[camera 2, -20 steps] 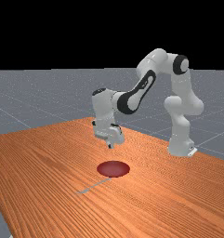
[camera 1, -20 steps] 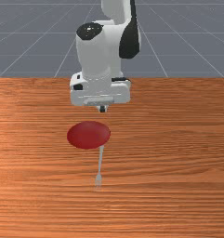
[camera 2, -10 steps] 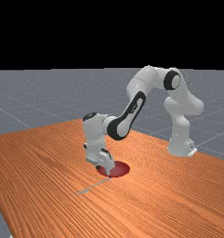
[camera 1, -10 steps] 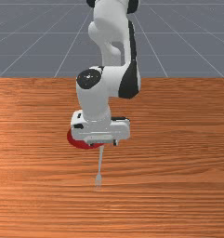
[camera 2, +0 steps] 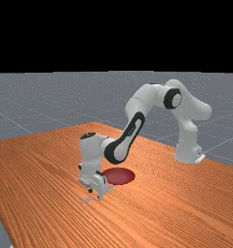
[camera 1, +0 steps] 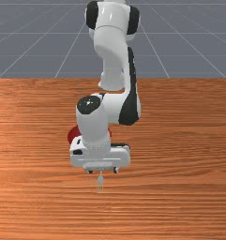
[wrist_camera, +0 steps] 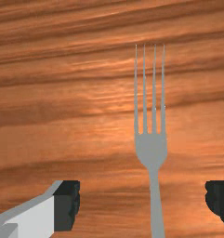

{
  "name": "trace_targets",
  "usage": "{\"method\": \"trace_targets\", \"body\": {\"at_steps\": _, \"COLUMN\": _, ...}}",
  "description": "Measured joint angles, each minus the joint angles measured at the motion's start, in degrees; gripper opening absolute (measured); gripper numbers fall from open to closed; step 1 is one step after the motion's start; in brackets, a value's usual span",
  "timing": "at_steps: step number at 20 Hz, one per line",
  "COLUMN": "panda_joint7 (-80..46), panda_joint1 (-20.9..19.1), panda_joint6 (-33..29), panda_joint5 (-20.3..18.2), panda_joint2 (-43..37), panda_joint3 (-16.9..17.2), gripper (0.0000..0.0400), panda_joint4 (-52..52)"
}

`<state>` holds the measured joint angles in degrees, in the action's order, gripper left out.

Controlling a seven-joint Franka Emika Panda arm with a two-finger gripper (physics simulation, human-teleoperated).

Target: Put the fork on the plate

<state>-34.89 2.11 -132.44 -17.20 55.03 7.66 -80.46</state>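
A white and grey robot arm (camera 2: 149,99) reaches across a worktop (camera 1: 180,164) of orange-brown wood, its white hand (camera 1: 98,157) pointing down over a slim, four-tined grey fork (wrist_camera: 151,148) with a metallic look. The fork lies on the wood, off the plate. In the front view its tines point toward the viewer and its handle runs back beneath the hand. The round, dark red plate (camera 2: 122,176) sits just beyond the handle's end, partly hidden by the hand in the front view; whether handle and plate touch, I cannot tell.

The fingers (wrist_camera: 67,204) stand wide apart, one on each side of the handle, with bare wood between them and it. They hold nothing. The handle runs a little nearer one finger than the other. The hand is probably turned this way so that the fingers can close across the narrow handle, just behind the broad head, where a thin, flat thing offers something to pinch.

The step in hand seems to be lining up for the grasp; the lift and the carry to the plate remain. The next move likely calls for settling low, then closing. Stopping too high could let the fingers miss so flat a handle.
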Motion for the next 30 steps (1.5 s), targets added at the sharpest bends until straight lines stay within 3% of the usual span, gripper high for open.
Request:
{"method": "trace_targets", "body": {"at_steps": 5, "panda_joint7": -0.58, "panda_joint1": -0.64, "panda_joint6": 3.01, "panda_joint5": 0.62, "panda_joint2": 3.32, "panda_joint3": 0.31, "gripper": 0.0400, "panda_joint4": 6.45}}
{"method": "trace_targets", "body": {"at_steps": 6, "panda_joint7": -0.61, "panda_joint1": -0.59, "panda_joint6": 3.16, "panda_joint5": 0.82, "panda_joint2": 3.50, "panda_joint3": 0.45, "gripper": 0.0243, "panda_joint4": 6.68}}
{"method": "trace_targets", "body": {"at_steps": 7, "panda_joint7": -0.62, "panda_joint1": -0.54, "panda_joint6": 3.25, "panda_joint5": 0.95, "panda_joint2": 3.62, "panda_joint3": 0.53, "gripper": 0.0148, "panda_joint4": 6.74}}
{"method": "trace_targets", "body": {"at_steps": 8, "panda_joint7": -0.72, "panda_joint1": -0.48, "panda_joint6": 3.31, "panda_joint5": 1.01, "panda_joint2": 3.69, "panda_joint3": 0.60, "gripper": 0.0093, "panda_joint4": 6.73}}
{"method": "trace_targets", "body": {"at_steps": 17, "panda_joint7": -3.94, "panda_joint1": 0.75, "panda_joint6": 3.88, "panda_joint5": 1.58, "panda_joint2": 3.11, "panda_joint3": 2.01, "gripper": 0.0086, "panda_joint4": 6.44}}
{"method": "trace_targets", "body": {"at_steps": 21, "panda_joint7": -4.51, "panda_joint1": 1.10, "panda_joint6": 9.76, "panda_joint5": 2.65, "panda_joint2": -4.04, "panda_joint3": 3.16, "gripper": 0.0086, "panda_joint4": 5.49}}
{"method": "trace_targets", "body": {"at_steps": 25, "panda_joint7": -4.19, "panda_joint1": 1.83, "panda_joint6": 10.67, "panda_joint5": 3.48, "panda_joint2": -11.09, "panda_joint3": 4.09, "gripper": 0.0086, "panda_joint4": -2.16}}
{"method": "trace_targets", "body": {"at_steps": 27, "panda_joint7": -3.69, "panda_joint1": 2.82, "panda_joint6": 7.02, "panda_joint5": 3.97, "panda_joint2": -13.98, "panda_joint3": 4.59, "gripper": 0.0086, "panda_joint4": -12.09}}
{"method": "trace_targets", "body": {"at_steps": 30, "panda_joint7": -0.85, "panda_joint1": 2.92, "panda_joint6": -3.80, "panda_joint5": 4.62, "panda_joint2": -18.36, "panda_joint3": 6.14, "gripper": 0.0086, "panda_joint4": -30.02}}
